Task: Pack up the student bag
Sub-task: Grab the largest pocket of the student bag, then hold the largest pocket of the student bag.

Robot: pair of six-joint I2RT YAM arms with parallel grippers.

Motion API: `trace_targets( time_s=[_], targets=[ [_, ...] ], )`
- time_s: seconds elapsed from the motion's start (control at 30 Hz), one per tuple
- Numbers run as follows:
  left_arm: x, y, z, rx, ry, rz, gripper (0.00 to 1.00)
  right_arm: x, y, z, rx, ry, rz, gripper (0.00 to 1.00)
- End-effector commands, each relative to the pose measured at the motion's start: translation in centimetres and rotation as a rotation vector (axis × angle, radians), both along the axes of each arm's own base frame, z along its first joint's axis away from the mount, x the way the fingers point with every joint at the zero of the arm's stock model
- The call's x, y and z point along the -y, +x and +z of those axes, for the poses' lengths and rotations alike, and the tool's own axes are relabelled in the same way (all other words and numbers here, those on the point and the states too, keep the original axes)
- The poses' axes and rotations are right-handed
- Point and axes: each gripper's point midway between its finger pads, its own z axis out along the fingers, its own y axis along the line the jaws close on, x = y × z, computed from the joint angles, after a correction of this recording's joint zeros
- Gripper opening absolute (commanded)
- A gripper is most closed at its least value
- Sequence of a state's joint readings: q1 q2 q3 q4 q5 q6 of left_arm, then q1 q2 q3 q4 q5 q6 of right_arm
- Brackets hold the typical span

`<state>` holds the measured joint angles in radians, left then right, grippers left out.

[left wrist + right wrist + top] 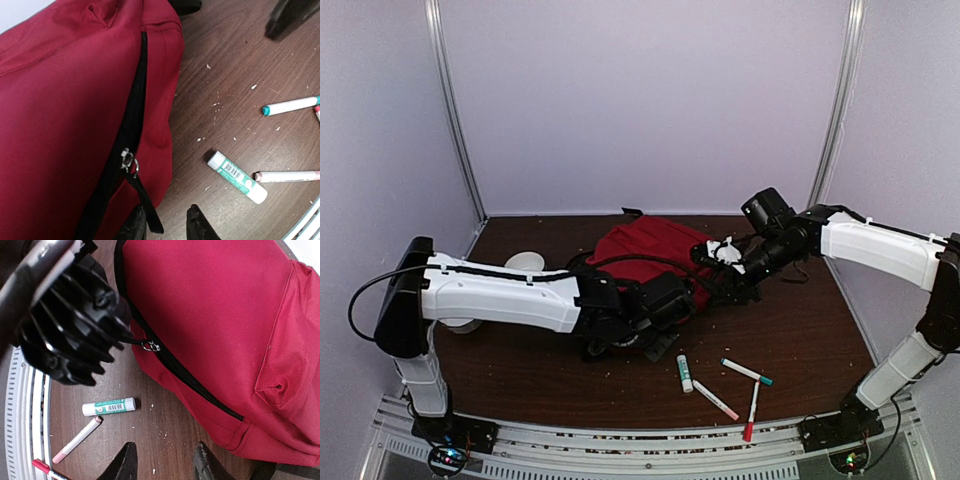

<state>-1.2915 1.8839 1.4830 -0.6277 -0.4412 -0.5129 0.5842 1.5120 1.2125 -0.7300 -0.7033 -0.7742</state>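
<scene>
Student bag point(650, 245), red, lies zip-side up at the middle of the dark table point(800, 330) between both arms. Left gripper point(165, 214) jaws stand apart, straddling the black zip pull strap point(145, 200); right gripper point(165, 446) jaws stand apart and empty over the tabletop beside the bag

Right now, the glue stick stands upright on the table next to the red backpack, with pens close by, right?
Not quite. The glue stick lies flat on its side, not upright; the left wrist view shows this plainly. The rest holds: it is on the table next to the red backpack, with pens close by.
</scene>
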Motion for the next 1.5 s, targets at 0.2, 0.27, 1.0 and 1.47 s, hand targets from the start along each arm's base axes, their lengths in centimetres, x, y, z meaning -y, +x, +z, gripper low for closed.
trace_targets(
  time_s=[0.2,0.27,1.0,1.47],
  targets=[
    [1.0,0.8,-0.4,0.011,-0.016,0.04,0.26,0.3,-0.5,0.8,-0.014,0.024,-0.005,0.38],
    [0.8,1.2,-0.4,0.013,-0.01,0.059,0.25,0.3,-0.4,0.8,-0.016,0.026,-0.007,0.38],
    [-0.4,2.8,1.3,0.023,-0.038,0.03,0.0,1.3,-0.3,0.8,-0.043,0.048,-0.019,0.41],
    [-1.5,2.8,3.0,-0.167,-0.432,-0.112,0.0,-1.4,1.2,0.0,0.198,0.077,0.024,0.5]
  ],
)
